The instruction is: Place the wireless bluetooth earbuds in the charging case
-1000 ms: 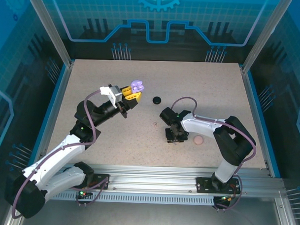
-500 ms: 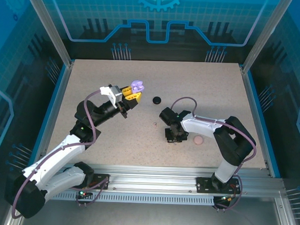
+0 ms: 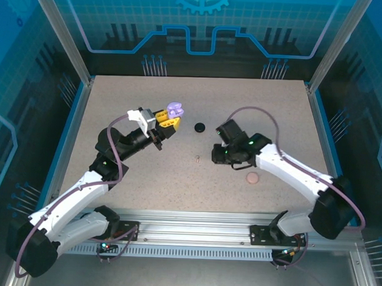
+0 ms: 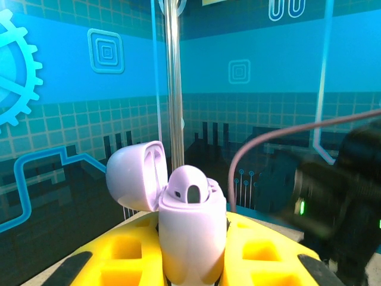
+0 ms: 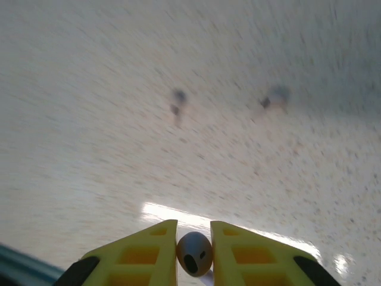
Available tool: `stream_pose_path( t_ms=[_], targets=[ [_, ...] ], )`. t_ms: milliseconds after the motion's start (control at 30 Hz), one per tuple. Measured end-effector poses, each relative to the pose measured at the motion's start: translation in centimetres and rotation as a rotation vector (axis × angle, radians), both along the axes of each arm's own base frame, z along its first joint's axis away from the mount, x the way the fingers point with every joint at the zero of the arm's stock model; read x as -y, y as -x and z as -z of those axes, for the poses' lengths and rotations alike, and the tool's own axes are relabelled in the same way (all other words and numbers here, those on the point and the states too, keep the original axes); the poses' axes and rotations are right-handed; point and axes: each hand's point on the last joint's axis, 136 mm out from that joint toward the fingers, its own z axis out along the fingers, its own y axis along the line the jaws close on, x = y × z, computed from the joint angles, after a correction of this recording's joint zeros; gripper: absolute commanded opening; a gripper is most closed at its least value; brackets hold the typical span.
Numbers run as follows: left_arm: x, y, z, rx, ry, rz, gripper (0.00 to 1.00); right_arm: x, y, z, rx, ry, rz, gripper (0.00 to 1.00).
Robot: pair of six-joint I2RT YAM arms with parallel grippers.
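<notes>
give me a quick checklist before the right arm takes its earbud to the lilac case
1. lid of the lilac case open: ok
2. lilac case clamped in the left gripper: ok
3. earbud pinched in the right gripper: ok
4. free socket in the case: cannot tell; one seated bud shows, the rest is hidden
5. right gripper over the case: not ok, it is off to its right, above the table

A speckled beige tabletop (image 3: 261,114) sits inside blue panels (image 3: 120,21) printed with grids, circuit lines and a gear motif (image 3: 203,0) at 12 o'clock. Aluminium posts (image 3: 62,33) rise at 10 and 2 o'clock. A slotted rail (image 3: 194,234) spans 6 o'clock.
</notes>
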Motion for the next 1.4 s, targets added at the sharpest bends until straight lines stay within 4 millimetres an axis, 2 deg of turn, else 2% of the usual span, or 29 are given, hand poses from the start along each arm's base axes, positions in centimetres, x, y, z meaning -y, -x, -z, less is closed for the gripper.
stream_pose_path(
  t_ms=[200,333,433,533,633,733,1000,1233,1400],
  targets=[
    [0.1,0.0,0.1,-0.003,-0.001,0.002,0.0,-1.4,-3.4,-11.9,0.214,-0.237,-0.013,0.21],
    [0.5,-0.1,0.5,-0.014,-0.006,0.014,0.0,-2.4,-4.3,-19.0,0.35,-0.372,-0.056,0.21],
    [0.8,-0.1,0.7,-0.021,-0.01,0.023,0.0,-3.4,-4.2,-23.5,0.44,-0.467,-0.107,0.21],
    [0.9,-0.1,0.9,-0.025,-0.012,0.027,0.0,-4.4,-4.2,-26.7,0.516,-0.557,-0.156,0.21],
    [1.1,-0.1,0.8,-0.023,-0.01,0.033,0.0,-5.3,-4.2,-28.2,0.552,-0.633,-0.191,0.21],
    [1.3,-0.1,0.7,-0.017,-0.004,0.036,0.0,-6.2,-4.3,-28.7,0.573,-0.698,-0.212,0.21],
    [1.4,-0.5,0.7,-0.017,0.008,0.03,0.0,-8.1,-4.0,-27.6,0.557,-0.801,-0.235,0.22],
    [1.4,-0.8,0.7,-0.024,0.018,0.022,0.0,-9.6,-2.9,-26.7,0.518,-0.849,-0.26,0.22],
    [1.3,-0.9,0.6,-0.02,0.022,0.017,0.0,-10.0,-2.2,-26.2,0.495,-0.86,-0.27,0.21]
  ],
)
